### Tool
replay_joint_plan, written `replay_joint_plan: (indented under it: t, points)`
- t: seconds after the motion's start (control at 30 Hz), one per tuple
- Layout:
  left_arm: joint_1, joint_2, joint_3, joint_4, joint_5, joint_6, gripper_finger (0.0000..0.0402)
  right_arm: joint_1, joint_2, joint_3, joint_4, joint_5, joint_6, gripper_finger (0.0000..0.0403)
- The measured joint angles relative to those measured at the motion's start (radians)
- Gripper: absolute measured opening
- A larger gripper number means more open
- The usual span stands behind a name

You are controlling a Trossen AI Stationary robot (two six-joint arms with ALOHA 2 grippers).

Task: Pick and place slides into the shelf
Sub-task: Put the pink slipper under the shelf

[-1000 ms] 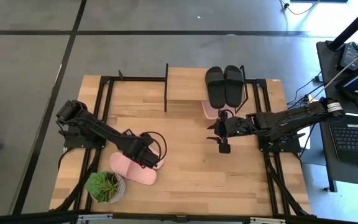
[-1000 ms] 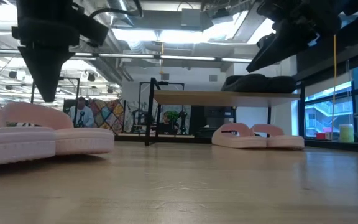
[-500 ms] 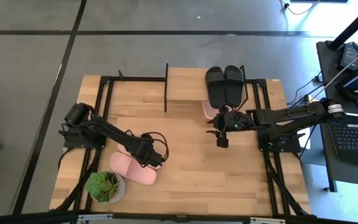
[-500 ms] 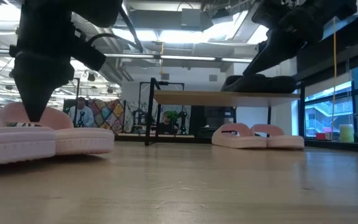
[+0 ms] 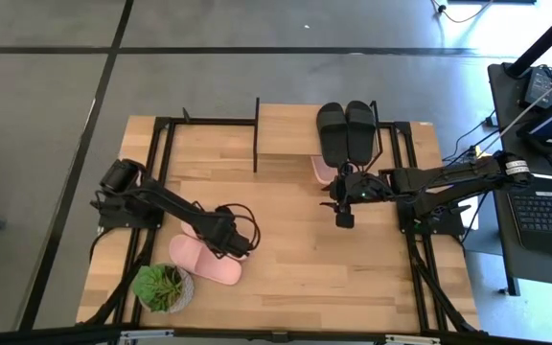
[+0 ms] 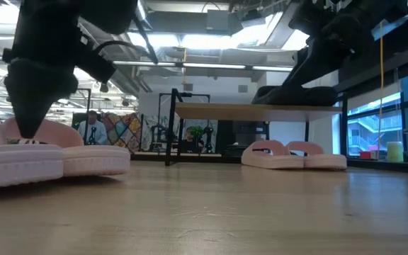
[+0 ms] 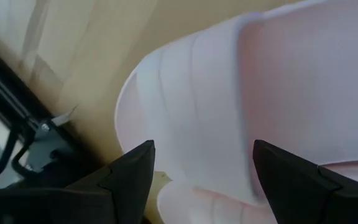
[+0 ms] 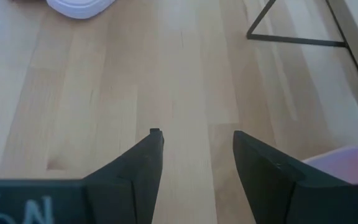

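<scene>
Two pink slides [image 5: 199, 259] lie sole-down at the table's near left, next to each other [image 6: 48, 152]. My left gripper [image 5: 230, 238] hangs open over them, pointing down [image 6: 27, 131]. In the left wrist view its fingers stand either side of one pink slide's strap [image 7: 229, 93]. Two black slides [image 5: 346, 132] rest on the shelf's plank top [image 5: 286, 129], and another pink pair [image 6: 292, 156] sits on the table under it. My right gripper [image 5: 341, 199] hovers open over bare table [image 8: 197, 146] in front of the shelf. My left gripper comes at the pink slide from above, with its open fingers [image 7: 135, 171] standing on either side of the strap. I cannot tell whether they touch it. The slide lies flat on the table.
A small potted plant [image 5: 163, 286] stands by the near left corner, close to the pink slides. The shelf's thin black legs [image 8: 291, 38] stand near my right gripper. Bare wood lies across the table's middle and near right. People are in the room beyond.
My left gripper has come down toward the pink slides and shifted a little toward the table's left, its tips now level with the strap. My right gripper has moved slightly toward the shelf. The slides have not moved.
</scene>
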Motion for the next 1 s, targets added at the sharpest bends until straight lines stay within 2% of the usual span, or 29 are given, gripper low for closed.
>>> replay_joint_plan:
  t: [0.17,0.3,0.47,0.67,0.8,1.0]
  points:
    - [0.004,0.018,0.000,-0.008,0.003,-0.030,0.0249,0.000,0.000,0.000,0.000,0.000,0.000,0.0195]
    - [0.004,0.025,0.000,-0.005,0.004,-0.043,0.0212,0.000,0.000,0.000,0.000,0.000,0.000,0.0195]
    - [0.004,0.025,0.000,-0.004,0.013,-0.046,0.0137,0.000,0.000,0.000,0.000,0.000,0.002,0.0195]
    - [0.011,0.025,0.000,0.025,0.044,-0.035,0.0021,0.000,0.000,0.002,0.010,0.000,0.054,0.0195]
    - [0.015,0.024,0.042,0.037,0.043,0.055,0.0014,0.000,-0.001,0.031,-0.010,0.000,0.085,0.0195]
    - [0.075,0.023,0.183,0.024,0.026,0.291,0.0008,0.000,-0.056,0.157,-0.179,0.000,0.188,0.0195]
